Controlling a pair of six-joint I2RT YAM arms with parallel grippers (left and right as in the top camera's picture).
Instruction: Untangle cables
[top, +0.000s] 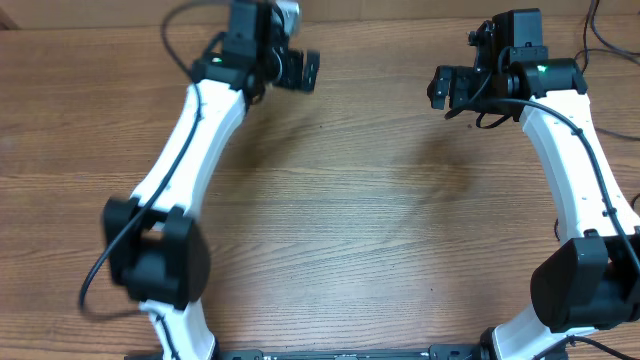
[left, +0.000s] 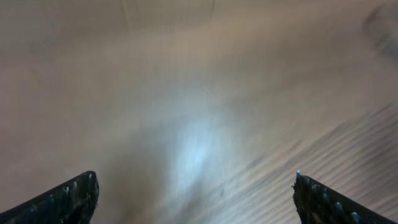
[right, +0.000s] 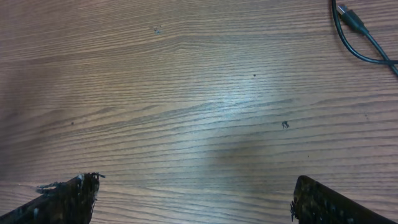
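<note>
While left gripper (left: 194, 186) and right gripper (right: 194, 186) are gaping wide, holding nothing, thin black flexible cable with small plug end (right: 356, 20) is lying upper right of right wrist frame; judging light, limp; pinching behind plug looking best.

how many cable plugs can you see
1. A black plug lies on the table at the top right of the right wrist view. Others may be out of frame, and the left wrist view is too blurred to tell.
</note>
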